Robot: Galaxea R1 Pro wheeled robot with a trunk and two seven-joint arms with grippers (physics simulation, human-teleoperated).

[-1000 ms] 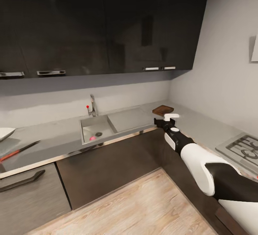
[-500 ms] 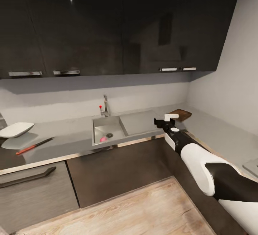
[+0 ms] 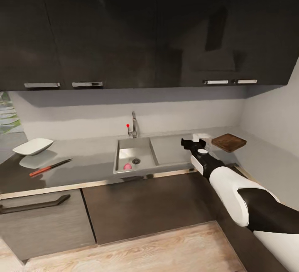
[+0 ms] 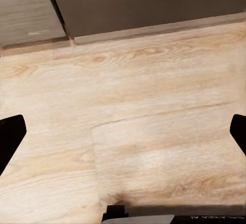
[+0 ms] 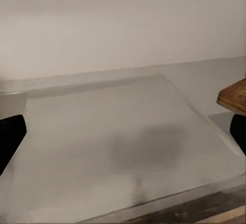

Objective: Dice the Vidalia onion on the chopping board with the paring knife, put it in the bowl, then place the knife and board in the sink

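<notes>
The right gripper [image 3: 193,141] reaches out over the front edge of the desk [image 3: 91,164], above the flat drainboard beside the sink [image 3: 136,156]; in the right wrist view its two dark fingertips [image 5: 10,137] stand far apart at either side of the picture with nothing between them, so it is spread and empty. The left gripper [image 4: 123,134] hangs low over the pale wooden floor [image 4: 133,126], its dark fingertips likewise wide apart and holding nothing, with the base of the dark cabinet fronts beyond it. In the head view, a small pinkish onion [image 3: 127,166] lies in the steel basin near the round drain, towards the basin's front wall. The chrome tap [image 3: 133,125] with its red dot stands at the back edge of the sink. The chopping board [image 3: 229,142] lies on the desk just past the right gripper, near the corner where the desk turns. Towards the desk's left end the paring knife [image 3: 50,167] lies slantwise near the front edge, and the white bowl [image 3: 33,146] sits just behind it, closer to the wall. Dark wall cabinets [image 3: 124,31] hang above.
</notes>
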